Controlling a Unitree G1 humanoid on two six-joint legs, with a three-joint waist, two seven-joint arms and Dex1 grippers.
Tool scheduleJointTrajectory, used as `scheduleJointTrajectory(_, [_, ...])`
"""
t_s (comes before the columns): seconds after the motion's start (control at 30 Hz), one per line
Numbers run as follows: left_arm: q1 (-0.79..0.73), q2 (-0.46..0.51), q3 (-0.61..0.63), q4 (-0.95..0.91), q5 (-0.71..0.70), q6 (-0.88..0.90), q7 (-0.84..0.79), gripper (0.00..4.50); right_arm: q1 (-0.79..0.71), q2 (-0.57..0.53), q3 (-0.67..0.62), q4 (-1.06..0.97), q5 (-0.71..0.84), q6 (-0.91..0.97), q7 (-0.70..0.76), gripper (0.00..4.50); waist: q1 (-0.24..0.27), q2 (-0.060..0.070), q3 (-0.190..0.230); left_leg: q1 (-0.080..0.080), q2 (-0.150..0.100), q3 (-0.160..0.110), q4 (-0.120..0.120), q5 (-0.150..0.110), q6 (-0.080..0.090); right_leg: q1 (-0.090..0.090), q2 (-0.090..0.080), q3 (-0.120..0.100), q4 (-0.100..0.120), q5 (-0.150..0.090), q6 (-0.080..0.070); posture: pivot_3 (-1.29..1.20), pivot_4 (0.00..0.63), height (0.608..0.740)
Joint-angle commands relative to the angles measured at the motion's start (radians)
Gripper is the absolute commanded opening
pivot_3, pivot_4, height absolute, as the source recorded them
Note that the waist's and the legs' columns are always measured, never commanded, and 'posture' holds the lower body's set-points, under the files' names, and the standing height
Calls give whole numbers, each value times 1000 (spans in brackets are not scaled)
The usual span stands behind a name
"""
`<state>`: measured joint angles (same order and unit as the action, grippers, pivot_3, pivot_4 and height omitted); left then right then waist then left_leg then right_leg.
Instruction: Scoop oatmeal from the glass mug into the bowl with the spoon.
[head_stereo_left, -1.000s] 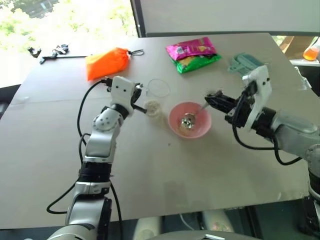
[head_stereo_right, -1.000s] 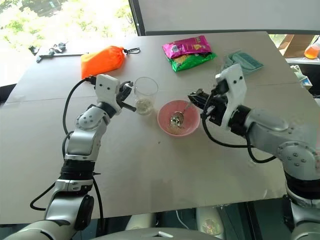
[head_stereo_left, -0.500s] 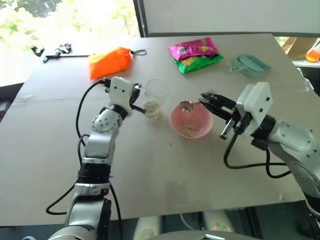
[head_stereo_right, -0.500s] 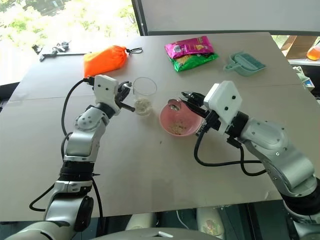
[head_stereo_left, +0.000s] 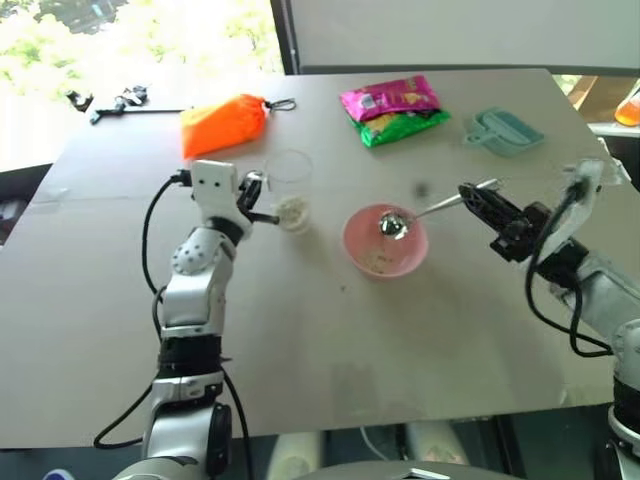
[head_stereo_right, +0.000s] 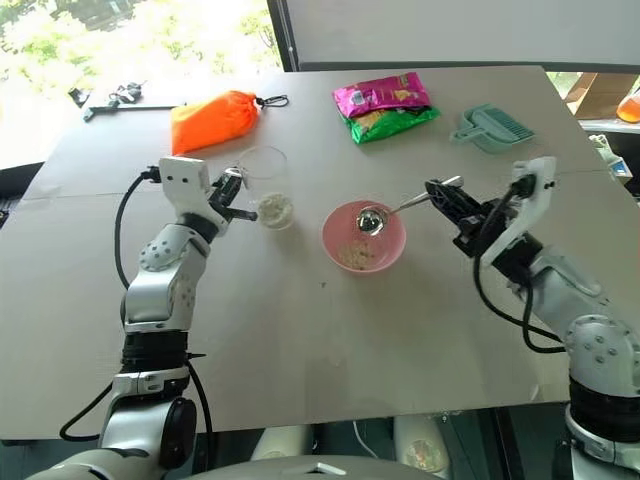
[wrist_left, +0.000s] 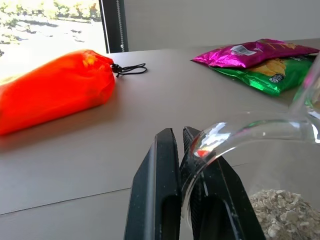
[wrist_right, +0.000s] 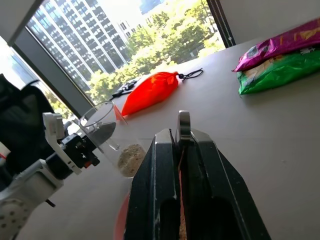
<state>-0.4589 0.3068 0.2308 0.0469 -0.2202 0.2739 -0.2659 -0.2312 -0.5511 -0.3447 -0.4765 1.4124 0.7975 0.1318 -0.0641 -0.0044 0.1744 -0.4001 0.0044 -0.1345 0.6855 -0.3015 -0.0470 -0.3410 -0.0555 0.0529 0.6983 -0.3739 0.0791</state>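
Observation:
The glass mug (head_stereo_left: 288, 178) stands left of the pink bowl (head_stereo_left: 412, 262), with oatmeal (head_stereo_left: 293, 213) lying in its bottom. My left gripper (head_stereo_left: 260, 203) is shut on the mug's handle (wrist_left: 235, 131), seen close up in the left wrist view. A few flakes (head_stereo_left: 375, 262) lie inside the bowl. My right gripper (head_stereo_left: 474, 198) hovers to the right of the bowl, shut on the end of the spoon's handle (wrist_right: 184, 124). The spoon (head_stereo_left: 430, 209) reaches left, and its shiny head (head_stereo_left: 391, 226) hangs over the bowl's middle.
An orange pouch (head_stereo_left: 222, 122) lies behind the mug. Pink and green snack packets (head_stereo_left: 392, 105) and a teal scoop (head_stereo_left: 500, 130) sit along the far side. Small black items (head_stereo_left: 110, 100) rest at the far left corner.
My right gripper has swung out to the right of the bowl and rolled, and the spoon head came up from the bowl's inside to above it. The left gripper and mug shifted slightly left.

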Motion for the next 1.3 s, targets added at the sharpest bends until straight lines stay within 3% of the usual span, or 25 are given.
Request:
scheduleJointTrajectory(0.03, [11, 12, 20, -72, -18, -31, -3, 129, -26, -26, -45, 3, 230, -3, -92, 0, -3, 0, 0, 0, 0, 0, 0, 0, 0, 0, 0, 0, 0, 0, 0, 0, 150, 740])
scheduleJointTrajectory(0.17, [33, -1, 5, -87, -20, -28, -2, 129, -121, -25, 3, 18, 502, -54, -226, 0, -7, 0, 0, 1, 0, 0, 0, 0, 0, 0, 0, 1, 1, 0, 0, 0, 150, 740])
scheduleJointTrajectory(0.27, [38, -12, -9, -98, -16, -25, 3, 129, -221, -42, 88, 48, 539, -36, -288, 0, -5, 0, 0, 1, 0, 0, 1, 0, 0, 0, 0, 0, 1, 0, 0, 0, 150, 740])
scheduleJointTrajectory(0.5, [44, -12, -48, -130, 16, -45, 1, 129, -504, 43, 310, 194, 279, 0, -335, 0, -7, 0, 0, 1, 0, -1, 0, 0, 0, 0, 0, 0, 1, 0, 0, 0, 150, 740])
scheduleJointTrajectory(0.73, [89, -12, -63, -192, 30, -37, 11, 129, -724, 133, 331, 400, 172, 61, -263, 0, -5, 0, 0, 0, 0, -1, -1, 0, 0, 0, 0, -1, -1, 0, 0, 0, 150, 740])
scheduleJointTrajectory(0.97, [114, -19, -48, -217, 25, -32, 39, 129, -808, 131, 365, 462, 21, 164, -166, 0, -6, 0, 0, 0, 0, -1, -1, 0, 0, 0, 0, -1, 0, 0, 0, 0, 150, 740])
scheduleJointTrajectory(1.3, [120, -33, -69, -228, 36, -42, 55, 129, -883, 184, 554, 456, -446, 85, 133, 0, -8, 0, 0, 0, 0, -1, -1, 0, 0, -1, 0, -1, 0, 0, 0, 0, 150, 740])
